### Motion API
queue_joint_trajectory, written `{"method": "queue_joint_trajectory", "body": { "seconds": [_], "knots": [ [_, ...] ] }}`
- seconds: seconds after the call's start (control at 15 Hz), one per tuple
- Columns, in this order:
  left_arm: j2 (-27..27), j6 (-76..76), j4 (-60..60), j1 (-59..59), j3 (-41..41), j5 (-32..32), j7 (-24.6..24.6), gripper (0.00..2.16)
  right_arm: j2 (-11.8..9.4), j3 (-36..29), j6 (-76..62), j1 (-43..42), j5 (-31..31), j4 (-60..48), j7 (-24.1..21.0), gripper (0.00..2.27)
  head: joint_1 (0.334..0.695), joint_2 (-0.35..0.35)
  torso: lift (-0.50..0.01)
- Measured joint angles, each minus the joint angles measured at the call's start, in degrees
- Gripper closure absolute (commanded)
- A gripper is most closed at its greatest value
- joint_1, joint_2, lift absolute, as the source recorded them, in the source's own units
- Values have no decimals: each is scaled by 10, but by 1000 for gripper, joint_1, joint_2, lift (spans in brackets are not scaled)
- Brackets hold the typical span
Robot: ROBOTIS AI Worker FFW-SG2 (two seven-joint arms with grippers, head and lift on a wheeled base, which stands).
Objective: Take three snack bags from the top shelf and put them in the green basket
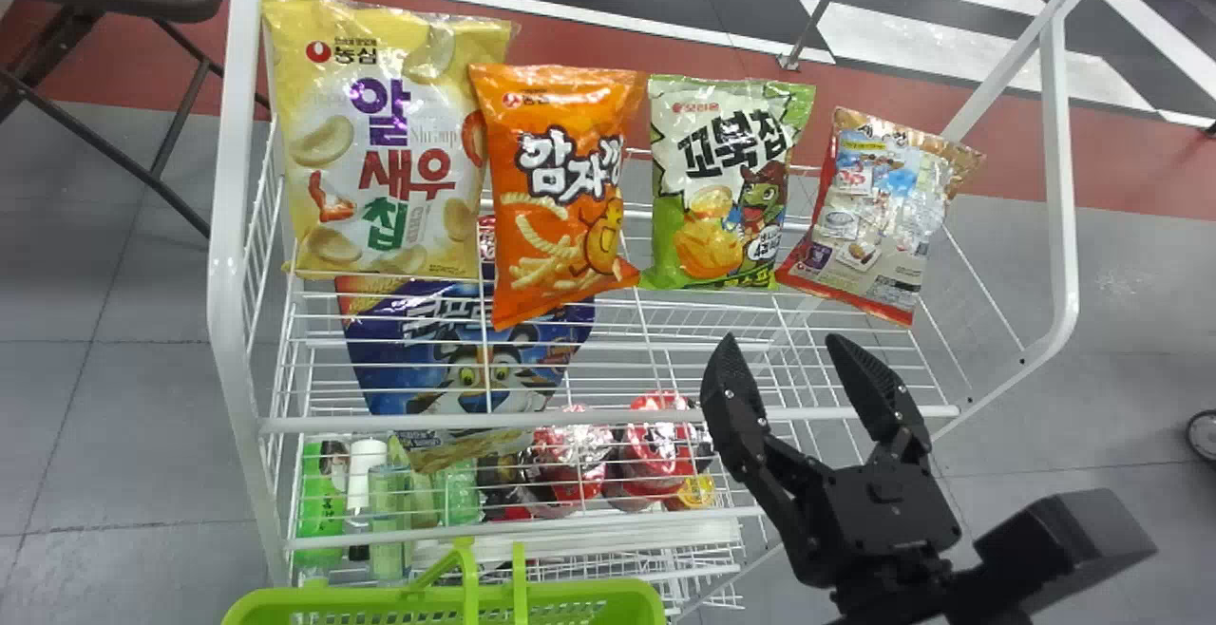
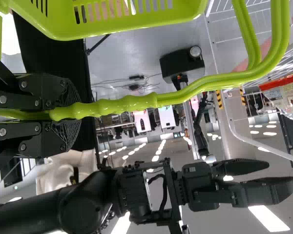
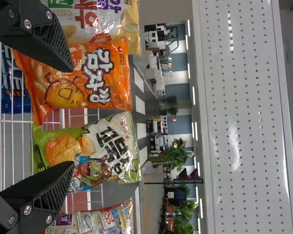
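One white wire-and-tube metal rack (image 1: 225,255) stands ahead of the robot's right gripper (image 1: 783,345), whose two black fingers are spread wide around nothing. A bright green plastic basket (image 1: 598,593) sits to that gripper's left, its ribbed green handle (image 2: 132,102) clamped between the fingers of the left gripper (image 2: 68,113).

Four snack bags stand in a row on the top shelf, apart from the right gripper. The big pale-yellow pillow-shaped bag (image 1: 427,217) is farthest to its left; a glossy orange bag (image 1: 560,226) comes next, ahead and left. A green-and-white bag (image 1: 708,198) is directly ahead, and a red-edged, silvery brown bag (image 1: 879,217) ahead and slightly right. Lower down, left of the same gripper, lie a blue foil bag (image 1: 475,345), shiny red packages (image 1: 655,445) and, smallest, a slim white-capped bottle (image 1: 366,468).
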Motion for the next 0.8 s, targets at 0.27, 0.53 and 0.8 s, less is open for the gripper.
{"method": "queue_joint_trajectory", "body": {
  "seconds": [0.27,0.53,0.8],
  "knots": [
    [-1,-4,-3,4,-3,-1,1,1224,0,6,60,-112,24,43,6,147,695,-350,-44],
    [0,-3,0,3,1,-1,-7,1224,0,15,200,-250,3,99,31,147,695,-350,-44],
    [0,-3,3,2,9,6,-13,1224,0,35,233,-341,8,176,32,147,695,-350,-44]
  ]
}}
